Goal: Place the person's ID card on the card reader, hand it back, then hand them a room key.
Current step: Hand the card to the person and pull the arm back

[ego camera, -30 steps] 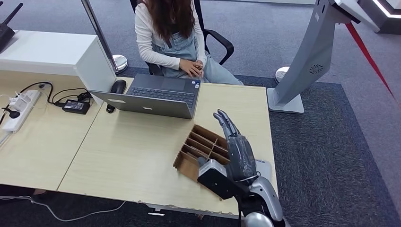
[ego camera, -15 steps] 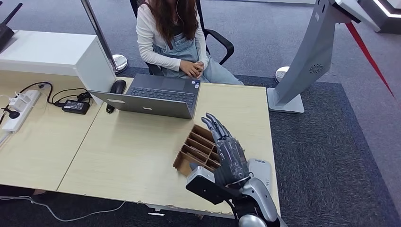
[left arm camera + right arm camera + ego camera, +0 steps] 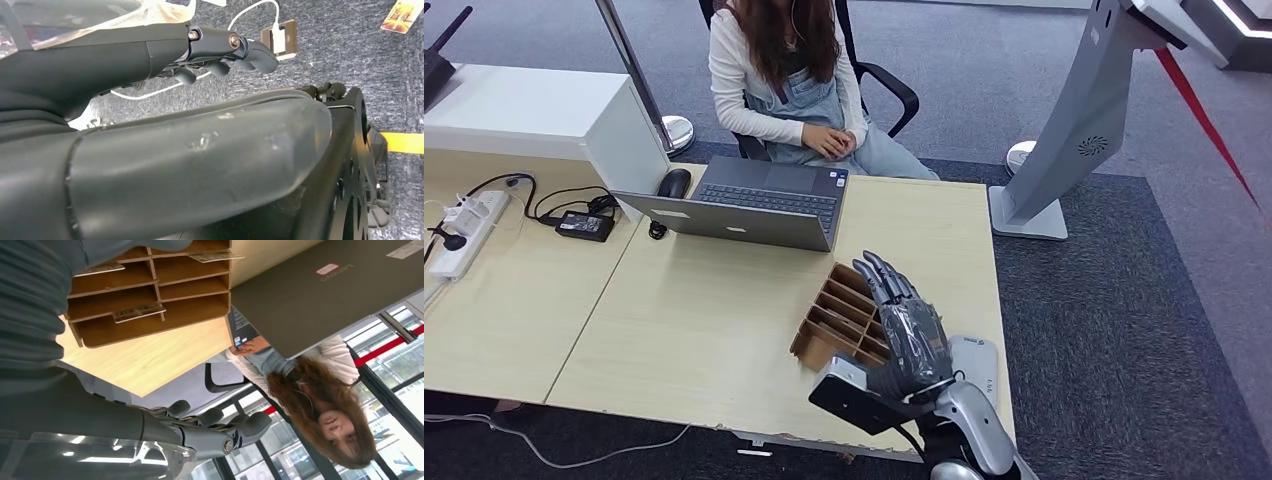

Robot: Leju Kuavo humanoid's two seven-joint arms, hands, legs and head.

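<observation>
My right hand (image 3: 902,325) hovers over the near right end of the wooden slotted box (image 3: 832,312) on the desk, its fingers spread and nothing in it. In the right wrist view the same hand (image 3: 192,432) reaches out past the box (image 3: 150,295), where thin key cards (image 3: 137,313) lie in the slots. The grey card reader (image 3: 979,362) lies flat just right of my hand, near the desk's front corner. The person (image 3: 784,70) sits behind the desk with both hands together in the lap. My left hand (image 3: 165,110) hangs above the carpet, its fingers (image 3: 250,50) loosely bent and holding nothing.
An open laptop (image 3: 754,205) stands between the box and the person, with a mouse (image 3: 674,183) at its left. A power strip (image 3: 469,228) and adapter (image 3: 584,225) lie on the left desk. A grey kiosk stand (image 3: 1074,120) rises right of the desk.
My right hand has dropped and drawn left, over the box's near right end, with its fingers still open. The person shifted slightly in the chair.
</observation>
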